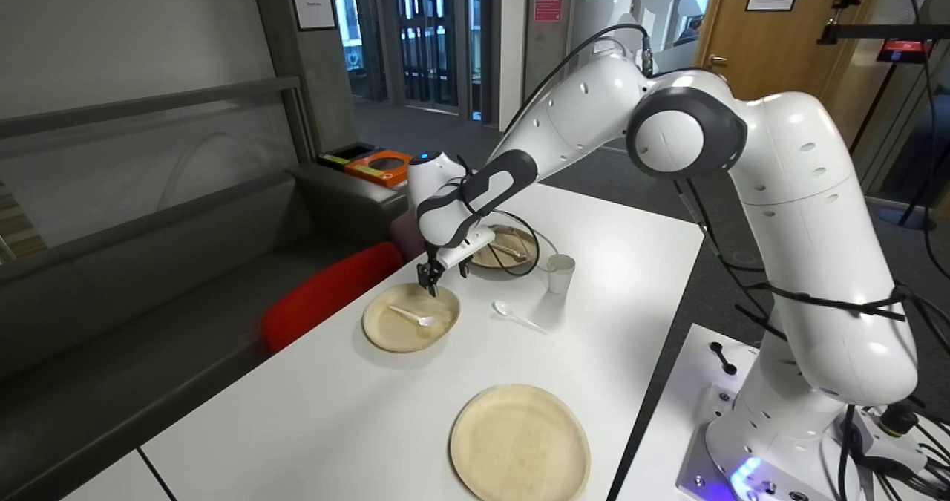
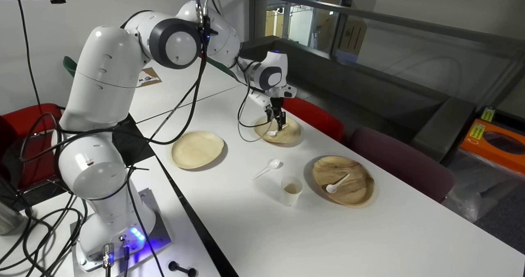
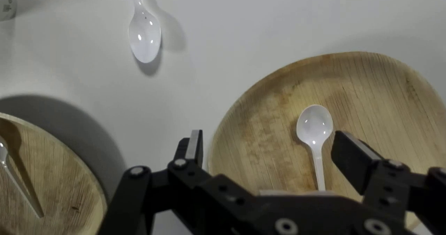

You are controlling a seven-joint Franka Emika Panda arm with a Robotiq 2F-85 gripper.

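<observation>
Hand [image 3: 270, 134], one: fingers spread well apart, gripping nothing; at the first plate [image 3: 376, 88], its left finger showing outside the rim in the wrist view. The wide stance presumably leaves clearance about the plated spoon [image 3: 314, 123].

Plated spoon, white: on the first plate, between the fingers in that view and just beside the right one; contact cannot be told. Handle runs toward the hand; the raised rim likely keeps it from straying.

Second plate [image 2: 359, 184], browner: right of the first in an exterior view, bearing a similar spoon [image 2: 335, 185].

Cup [image 2: 291, 191], pale: upright beside the second plate, probably stood on its base for stability.

Loose spoon [image 2: 271, 165], white: lying on the counter [image 2: 328, 236], between cup and first plate.

Third plate [image 1: 519, 441]: at the near end in an exterior view, well apart from the others.

Chairs, two: red chair [image 2: 316, 117] by the first plate, maroon chair [image 2: 404, 162] by the second; those plates perhaps sit there to suit the seats.
</observation>
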